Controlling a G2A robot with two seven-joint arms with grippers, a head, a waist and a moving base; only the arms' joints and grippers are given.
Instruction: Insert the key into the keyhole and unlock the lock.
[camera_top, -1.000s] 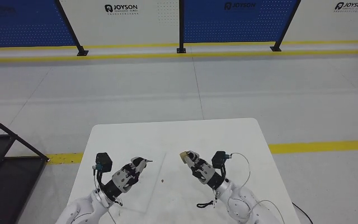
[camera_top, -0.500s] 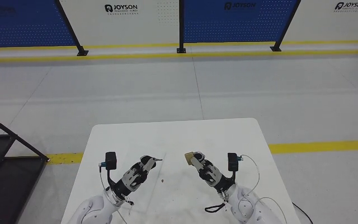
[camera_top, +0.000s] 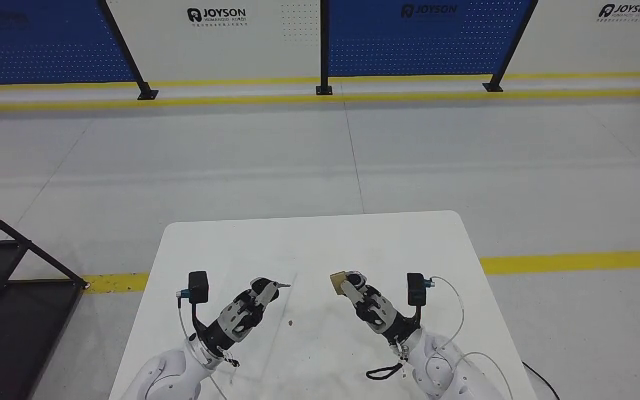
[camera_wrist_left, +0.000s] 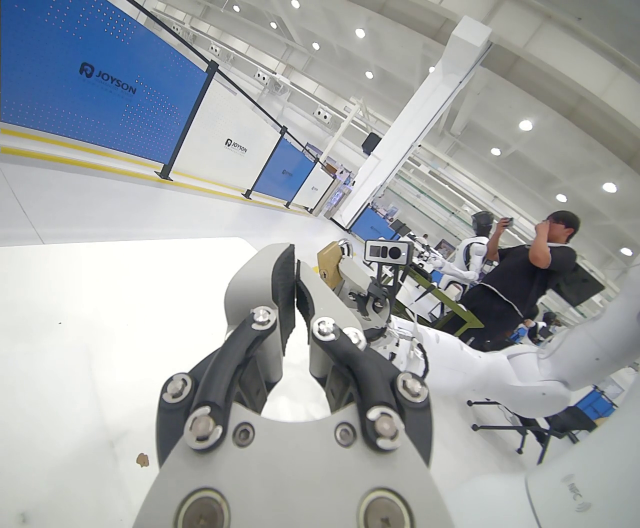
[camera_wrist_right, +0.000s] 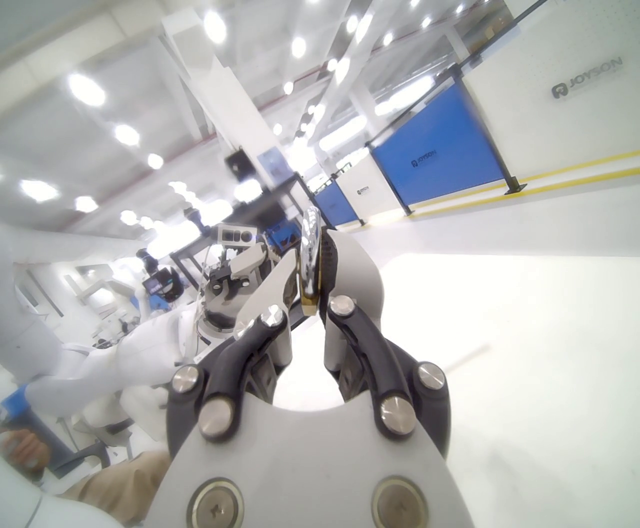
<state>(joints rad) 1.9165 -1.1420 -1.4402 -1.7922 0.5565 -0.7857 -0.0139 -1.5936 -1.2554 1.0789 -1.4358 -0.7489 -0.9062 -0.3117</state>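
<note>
**Key (camera_top: 284, 285) and lock (camera_top: 341, 279) aloft and apart: a skewed approach is the hazard**

The key juts as a thin sliver past the tips of the left end effector (camera_top: 266, 291). Its fingers are pinched narrow on the key, and its pads (camera_wrist_left: 282, 292) press together and hide how the key is seated. The lock is clamped in the right end effector (camera_top: 348, 284), shackle at the fingers and brass body poking beyond the tips. Its keyhole (camera_wrist_left: 325, 274) faces the left end effector. A clear gap lies between the two, above the bench (camera_top: 300, 235).

The likely failure is misalignment. If the blade meets the brass off-angle or rolled against the slot, it should skid across the face instead of entering. So slim a pinch may let the key pivot between the pads under push. The lock could likewise slip in its grasp. When turning, the key might twist in the pads, not the cylinder. Either piece could drop.
</note>
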